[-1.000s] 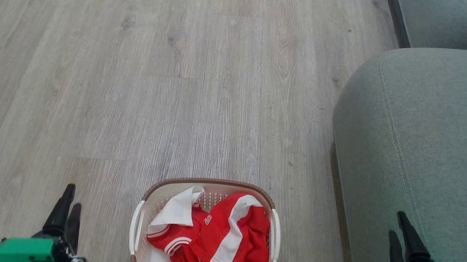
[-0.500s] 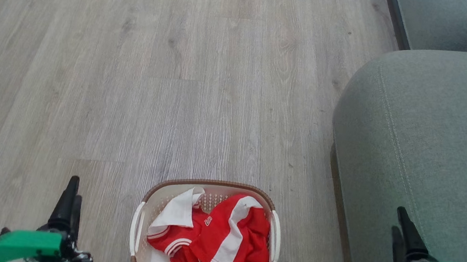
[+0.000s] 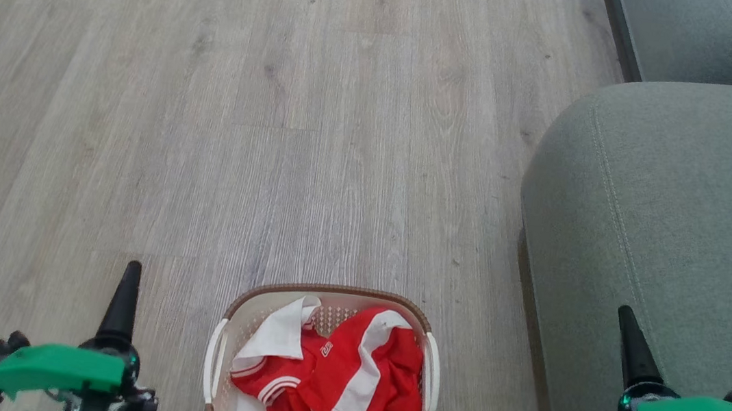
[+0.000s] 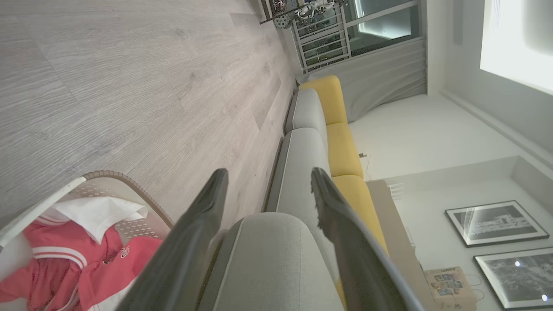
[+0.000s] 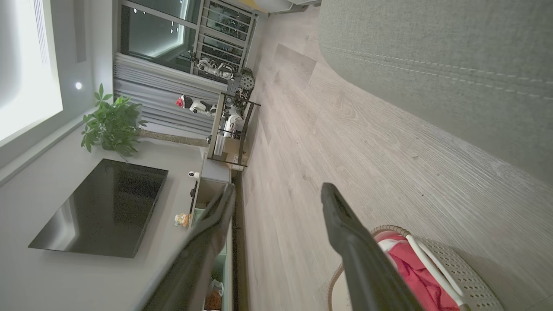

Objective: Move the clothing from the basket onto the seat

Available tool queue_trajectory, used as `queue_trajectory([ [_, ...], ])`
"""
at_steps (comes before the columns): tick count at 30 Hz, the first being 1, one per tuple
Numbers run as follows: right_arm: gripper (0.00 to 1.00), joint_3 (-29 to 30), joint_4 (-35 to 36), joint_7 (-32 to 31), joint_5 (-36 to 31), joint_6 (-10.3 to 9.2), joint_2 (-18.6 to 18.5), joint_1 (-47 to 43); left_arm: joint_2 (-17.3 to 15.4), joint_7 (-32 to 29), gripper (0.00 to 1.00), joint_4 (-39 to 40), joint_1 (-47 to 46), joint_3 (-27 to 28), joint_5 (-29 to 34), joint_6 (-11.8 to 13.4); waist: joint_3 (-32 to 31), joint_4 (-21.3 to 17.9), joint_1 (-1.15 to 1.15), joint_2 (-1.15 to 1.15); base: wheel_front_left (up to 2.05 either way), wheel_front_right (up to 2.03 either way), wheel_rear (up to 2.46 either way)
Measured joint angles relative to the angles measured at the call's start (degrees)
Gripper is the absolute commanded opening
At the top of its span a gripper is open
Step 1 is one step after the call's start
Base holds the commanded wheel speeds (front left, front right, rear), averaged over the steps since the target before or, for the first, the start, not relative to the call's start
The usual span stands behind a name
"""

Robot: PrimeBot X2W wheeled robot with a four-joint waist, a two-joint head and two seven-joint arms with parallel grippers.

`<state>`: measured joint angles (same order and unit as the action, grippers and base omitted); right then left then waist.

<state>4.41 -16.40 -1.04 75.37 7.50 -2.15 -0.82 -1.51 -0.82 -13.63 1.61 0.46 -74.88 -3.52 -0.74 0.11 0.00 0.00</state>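
Down on the pale wood-grain plank floor, straight ahead of the robot, sits the small oval cream-white perforated plastic basket with its brown woven-look rim. The crumpled red sports clothing, with white panels and striped cuffs, lies inside it untouched. To its right, across a strip of floor, rises the large grey fabric seat with its stitched seam, and nothing lies on the part I can see.

Over the last second both arms have rolled and lifted a little. From the head each showed two dark fingers side by side; now the left claw and the right claw each show one finger edge-on, higher up. The wrist views show both spread wide with nothing between the fingers. The left hangs beside the basket, the right over the seat's near part. I'd call this readying for a reach, with the whole job ahead.

The basket's near end is cut off below, so I can't count the garments. The small badge on the red cloth is too tiny to read.
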Motion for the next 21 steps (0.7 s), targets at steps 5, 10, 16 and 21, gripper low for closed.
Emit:
queue_trajectory([
  [5, 1.00, -1.00, 1.00, 0.91, -4.38, 0.00, -0.01, -0.01, -0.02, 0.99, 1.00, 1.12, 0.12, -1.21, 5.20, 0.11, -0.20, 0.00, 0.00, 0.00, 0.00, 0.00, 0.00],
  [10, 1.00, -1.77, 1.67, 1.68, -8.27, 0.00, -0.01, -0.03, -0.04, 1.75, 1.00, 2.19, 0.33, -2.03, 10.58, 0.55, -0.38, 0.04, 0.00, 0.00, 0.00, 0.00, 0.00],
  [16, 1.00, -3.02, 2.65, 2.89, -13.90, 0.00, -0.01, -0.06, -0.05, 2.93, 1.00, 3.00, 1.59, -3.50, 17.73, 1.11, -0.66, 0.05, 0.00, 0.00, 0.00, 0.00, 0.00],
  [21, 1.00, -3.63, 3.28, 3.68, -17.83, 0.00, -0.01, -0.08, -0.09, 3.53, 1.00, 3.93, 2.13, -3.70, 22.19, 1.66, -0.82, 0.06, 0.00, 0.00, 0.00, 0.00, 0.00],
])
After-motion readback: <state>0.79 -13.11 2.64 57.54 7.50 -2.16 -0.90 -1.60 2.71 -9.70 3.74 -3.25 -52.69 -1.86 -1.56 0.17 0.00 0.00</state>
